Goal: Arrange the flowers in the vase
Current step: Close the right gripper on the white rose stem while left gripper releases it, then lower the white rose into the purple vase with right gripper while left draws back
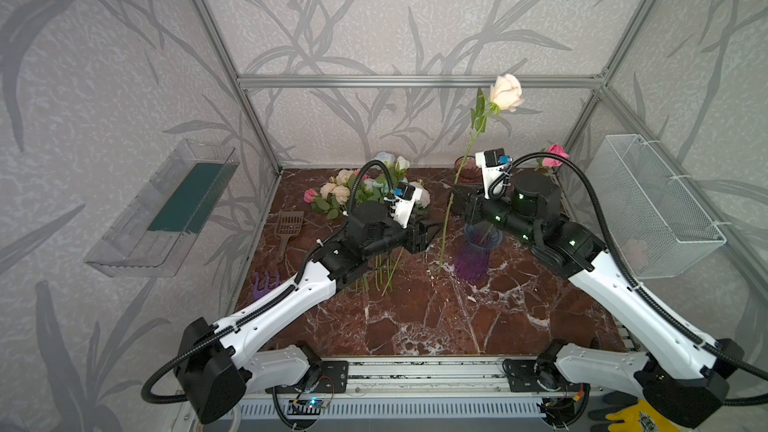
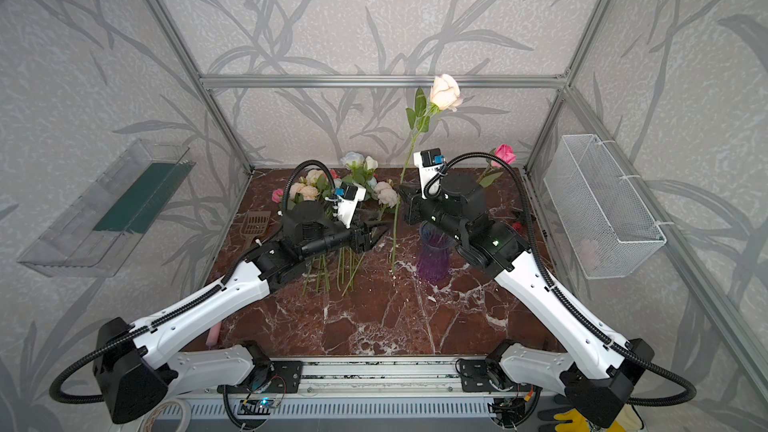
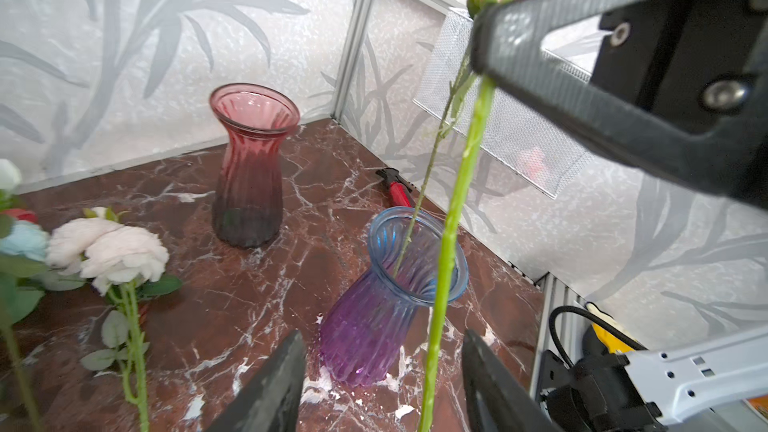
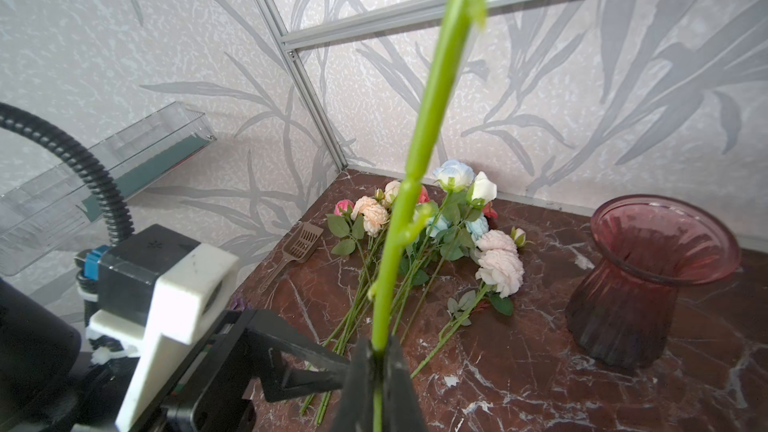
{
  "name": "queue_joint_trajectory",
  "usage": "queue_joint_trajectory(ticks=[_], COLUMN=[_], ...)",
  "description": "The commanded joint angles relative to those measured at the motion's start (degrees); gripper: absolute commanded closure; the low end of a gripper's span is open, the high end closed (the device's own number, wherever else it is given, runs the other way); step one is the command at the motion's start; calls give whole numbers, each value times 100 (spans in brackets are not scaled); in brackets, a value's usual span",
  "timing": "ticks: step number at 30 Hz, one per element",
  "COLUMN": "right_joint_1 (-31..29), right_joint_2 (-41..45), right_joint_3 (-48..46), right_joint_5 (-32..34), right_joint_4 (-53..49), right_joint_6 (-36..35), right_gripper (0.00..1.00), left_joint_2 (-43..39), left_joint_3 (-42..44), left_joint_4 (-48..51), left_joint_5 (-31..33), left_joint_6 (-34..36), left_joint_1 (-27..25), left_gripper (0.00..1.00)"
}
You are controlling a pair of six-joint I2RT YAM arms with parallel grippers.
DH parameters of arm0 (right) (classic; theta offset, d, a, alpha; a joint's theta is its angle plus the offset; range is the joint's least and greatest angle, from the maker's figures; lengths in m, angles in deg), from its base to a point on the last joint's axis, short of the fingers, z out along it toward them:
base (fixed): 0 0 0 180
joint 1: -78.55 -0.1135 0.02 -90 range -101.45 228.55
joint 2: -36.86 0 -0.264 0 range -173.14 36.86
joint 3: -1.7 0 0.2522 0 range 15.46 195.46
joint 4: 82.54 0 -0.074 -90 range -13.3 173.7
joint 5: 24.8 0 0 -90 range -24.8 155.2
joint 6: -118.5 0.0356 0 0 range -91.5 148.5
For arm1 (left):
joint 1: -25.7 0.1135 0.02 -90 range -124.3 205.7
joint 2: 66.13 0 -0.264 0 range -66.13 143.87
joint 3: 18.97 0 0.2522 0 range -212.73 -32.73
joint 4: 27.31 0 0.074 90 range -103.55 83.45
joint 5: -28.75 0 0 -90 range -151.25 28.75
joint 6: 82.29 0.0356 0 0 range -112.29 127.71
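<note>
Right claw clamps the stem of an upright rose beside the purple vase, the left claw standing open around that stem.

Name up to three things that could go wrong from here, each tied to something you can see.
1. The cream rose is held beside the purple vase, stem end below the rim; moving sideways could tip the vase.
2. The right gripper pinches the stem far below the head, so the rose may swing.
3. The open left gripper flanks the stem and could snag it.
</note>
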Motion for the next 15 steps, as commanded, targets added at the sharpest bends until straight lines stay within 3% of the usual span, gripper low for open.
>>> queue_joint_trajectory(ticks=[1,6,10,15], right_joint_1=[-32,-24,6,169], right_joint_2=[334,366,332,301], right_joint_3=[456,899,1013,818], right_joint_5=[576,1245,1806,1903], right_joint_4=[-20,-173,-115,-121], right_joint_6=[-547,-1251,-1782,-1905], right_gripper=[100,100,100,100], left_joint_2=[-347,-551,-537,-498], left_joint_3=[242,430,417,384], left_joint_4=[-302,-459,-446,-394], left_joint_5=[1012,1642,1672,1659], left_joint_6=[90,65,45,29], left_joint_1=[-10,0,8,9], left_gripper=[37,36,36,36])
